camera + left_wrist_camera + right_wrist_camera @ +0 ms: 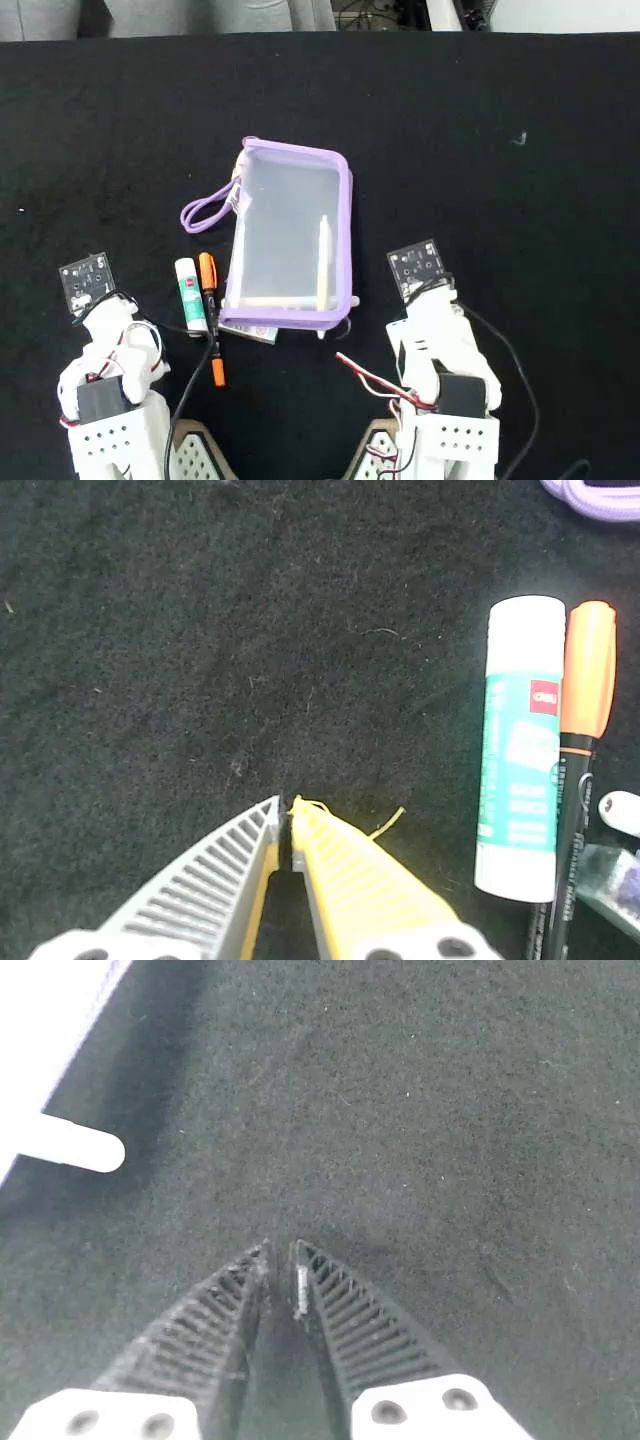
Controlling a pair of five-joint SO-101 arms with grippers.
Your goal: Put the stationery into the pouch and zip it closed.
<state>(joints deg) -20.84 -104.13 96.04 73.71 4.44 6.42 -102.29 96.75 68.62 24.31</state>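
We see the pouch (290, 235), clear with a purple border, lying flat near the middle of the table (520, 150). Its purple strap (208, 212) loops out towards the table's left edge. Two pale pens (323, 262) show through its clear face, one along its right side and one along its near side.

Just beside the pouch's left side lie the glue stick (190, 295) and the orange marker (210, 320). They touch each other and run parallel, with the marker between the glue stick and the pouch. A small flat packet (250, 331) pokes out from under the pouch's near left corner.

The left tool (285, 815) has its fingers pressed together and holds nothing. It hangs over bare table, with the glue stick and marker near it on the pouch side and the strap farther off. The right tool (282, 1260) is also pressed together and empty, over bare table off the pouch's near right corner. A white rounded tip (85, 1150) juts out from the pouch edge there, apart from the fingers.

Both arms stand at the table's near edge, one on either side of the pouch.
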